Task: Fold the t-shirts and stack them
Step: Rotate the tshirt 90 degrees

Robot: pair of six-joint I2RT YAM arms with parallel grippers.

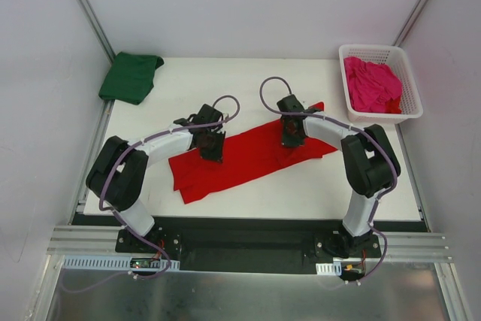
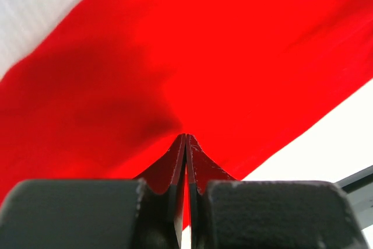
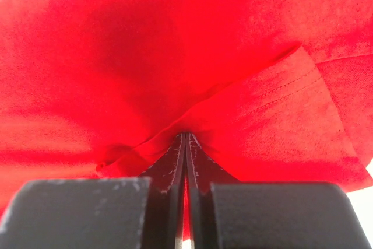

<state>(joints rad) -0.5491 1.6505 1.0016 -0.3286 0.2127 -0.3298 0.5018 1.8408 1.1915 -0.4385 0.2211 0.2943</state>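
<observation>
The bright red t-shirt [image 1: 252,157] lies as a long slanted band across the middle of the white table [image 1: 225,80]. My left gripper [image 1: 210,148] sits over its left part, jaws shut on a pinch of the cloth. In the left wrist view the red t-shirt [image 2: 204,56] fills the frame and puckers at my left gripper [image 2: 186,136]. My right gripper [image 1: 291,134] is shut on the shirt's far right part. In the right wrist view the red t-shirt [image 3: 145,45], with a stitched hem, gathers at my right gripper [image 3: 186,134]. A dark green t-shirt [image 1: 131,77] lies folded at the back left. A magenta t-shirt [image 1: 372,85] lies crumpled in the basket.
A white lattice basket [image 1: 409,88] stands at the table's back right corner. White walls close in the left, back and right sides. A black rail [image 1: 248,242] with both arm bases runs along the near edge.
</observation>
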